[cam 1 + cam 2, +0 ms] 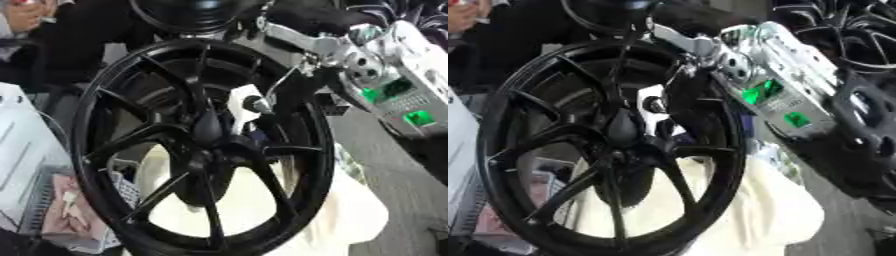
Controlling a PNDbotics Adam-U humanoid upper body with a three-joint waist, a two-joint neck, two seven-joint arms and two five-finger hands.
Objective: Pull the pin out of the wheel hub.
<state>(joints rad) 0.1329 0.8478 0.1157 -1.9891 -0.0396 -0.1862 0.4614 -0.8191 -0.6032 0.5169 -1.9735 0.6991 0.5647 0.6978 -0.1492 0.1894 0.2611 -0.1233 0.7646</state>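
Left eye view | right robot hand [249,107] reaches over black wheel hub [206,150] spokes, fingers partly hidden, closure unclear | step: reaching pin, unidentifiable | next: grasp, pull straight

On my feed the wheel [203,150] reads as black-painted metal with a satin sheen, its rim catching soft highlights and its spokes smooth. Near the hub, a small white piece [242,106] looks like matt plastic. Behind the wheel, the cream cloth [772,210] looks soft and dull, gently creased. Above the wheel, my right arm's joint [328,47] is bright, polished silver metal, and its casing [785,95] looks glossy, with green lights.
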